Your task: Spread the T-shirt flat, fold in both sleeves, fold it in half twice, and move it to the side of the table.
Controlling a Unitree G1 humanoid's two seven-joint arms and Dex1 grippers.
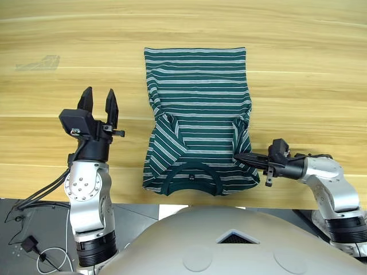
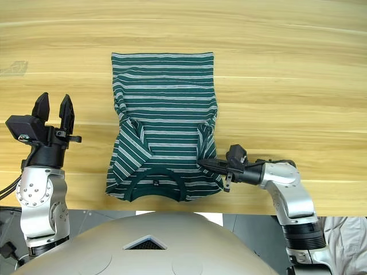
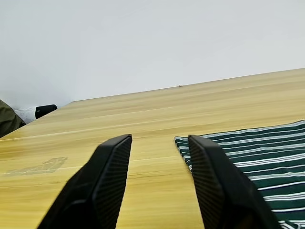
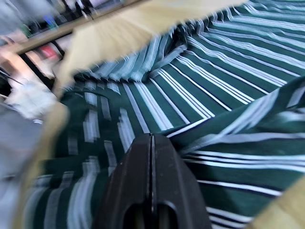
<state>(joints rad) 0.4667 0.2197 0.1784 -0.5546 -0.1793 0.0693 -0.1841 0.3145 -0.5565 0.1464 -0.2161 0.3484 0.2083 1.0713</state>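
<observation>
A dark green T-shirt (image 1: 198,103) with thin white stripes lies on the wooden table (image 1: 309,69), collar toward me and both sleeves folded inward over its body. My right gripper (image 1: 238,156) lies low at the shirt's near right side. Its fingers are shut together, with the tips pinching the fabric at the end of the folded right sleeve (image 4: 151,138). My left gripper (image 1: 98,94) stands open a short way left of the shirt, fingers pointing away from me, nothing between them. In the left wrist view the shirt's far edge (image 3: 248,143) shows beyond the open fingers.
Bare tabletop stretches to the left, right and far side of the shirt. A faint tape mark (image 1: 39,63) sits at the far left. The table's front edge (image 1: 126,200) runs just under the collar, with cables (image 1: 34,200) hanging below it on the left.
</observation>
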